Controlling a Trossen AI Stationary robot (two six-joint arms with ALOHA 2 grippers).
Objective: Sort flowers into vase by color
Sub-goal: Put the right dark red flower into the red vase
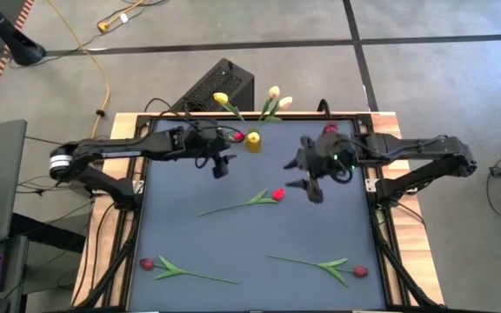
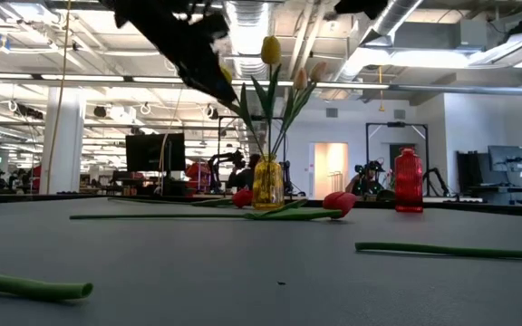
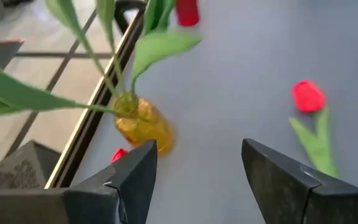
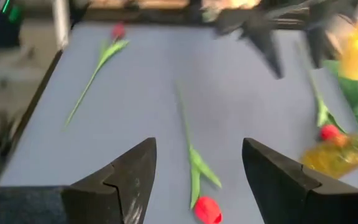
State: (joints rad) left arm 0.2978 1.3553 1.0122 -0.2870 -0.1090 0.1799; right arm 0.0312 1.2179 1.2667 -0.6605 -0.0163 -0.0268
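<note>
A yellow glass vase (image 1: pixel 253 141) (image 3: pixel 143 124) stands near the table's far edge and holds yellow and cream tulips (image 1: pixel 273 94) by their stems. A red vase (image 2: pixel 408 181) (image 1: pixel 330 129) stands to its right. One red tulip (image 1: pixel 276 195) (image 4: pixel 207 209) lies mid-table, another red tulip (image 1: pixel 147 263) near left, and a dark red tulip (image 1: pixel 359 271) near right. A small red head (image 1: pixel 237 136) (image 3: pixel 119 154) lies beside the yellow vase. My left gripper (image 1: pixel 222 165) (image 3: pixel 197 146) hovers open, near-left of the yellow vase. My right gripper (image 1: pixel 310 187) (image 4: pixel 197 143) hovers open, right of the mid-table tulip.
Raised dark rails (image 1: pixel 137 217) frame the grey mat on its left and right sides. A black box (image 1: pixel 224 83) sits past the far edge behind the yellow vase. Open mat (image 1: pixel 259 235) lies between the mid-table tulip and the two near ones.
</note>
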